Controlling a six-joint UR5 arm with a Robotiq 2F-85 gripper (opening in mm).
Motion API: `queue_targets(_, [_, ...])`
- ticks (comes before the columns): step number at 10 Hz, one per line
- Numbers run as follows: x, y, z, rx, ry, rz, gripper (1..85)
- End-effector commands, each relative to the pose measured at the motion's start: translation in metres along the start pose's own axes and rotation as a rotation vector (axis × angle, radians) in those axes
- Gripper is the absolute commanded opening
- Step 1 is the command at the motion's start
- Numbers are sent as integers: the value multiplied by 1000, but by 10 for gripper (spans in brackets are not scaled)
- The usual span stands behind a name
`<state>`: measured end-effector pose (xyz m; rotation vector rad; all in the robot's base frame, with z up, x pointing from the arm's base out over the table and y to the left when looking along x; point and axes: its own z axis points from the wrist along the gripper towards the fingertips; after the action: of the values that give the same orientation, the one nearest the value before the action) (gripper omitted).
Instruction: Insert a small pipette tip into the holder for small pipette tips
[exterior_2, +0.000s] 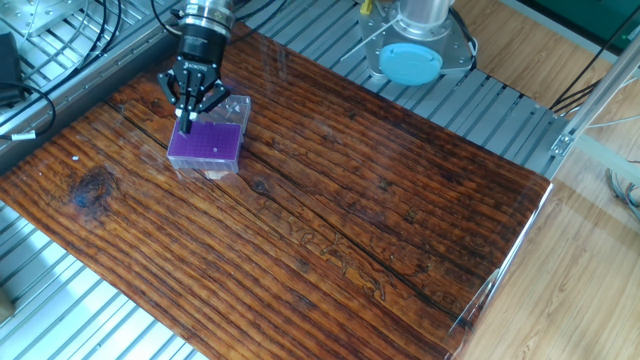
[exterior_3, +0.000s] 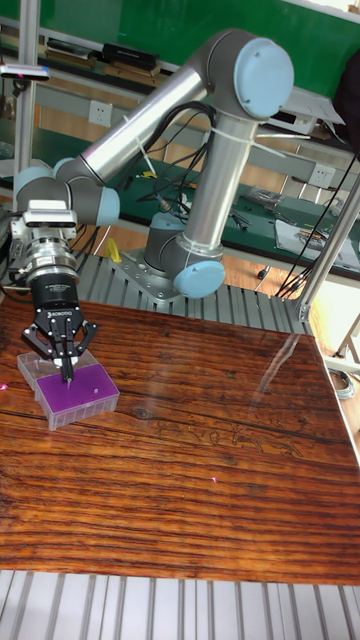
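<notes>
Purple-topped holder (exterior_2: 206, 143) sits under the gripper (exterior_3: 66, 378), fingers pinched together on a thin tip.

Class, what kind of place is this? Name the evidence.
Probably a robotics lab: a grey and blue robot arm bolted to a slatted aluminium bench, cables, and a purple-topped clear plastic pipette-tip holder.

The holder for small pipette tips (exterior_2: 207, 145) sits on the worktop (exterior_2: 330, 220) in the upper left of the fixed view, near the worktop's far left corner. The tool (exterior_2: 188, 112) hangs directly above the holder's rear edge. The arm's base (exterior_2: 415, 50) stands behind the worktop, top centre.
</notes>
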<state>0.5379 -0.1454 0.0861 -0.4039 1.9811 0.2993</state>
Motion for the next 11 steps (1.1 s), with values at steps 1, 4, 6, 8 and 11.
queue_targets(1, [0, -2, 3, 15, -16, 5, 10])
queue_targets(4, [4, 1, 5, 23, -19, 11, 10])
queue_targets(6, [4, 0, 5, 20, -22, 10, 10])
queue_targets(8, [4, 1, 5, 21, -21, 10, 10])
queue_targets(11, [6, -2, 5, 22, -18, 10, 10])
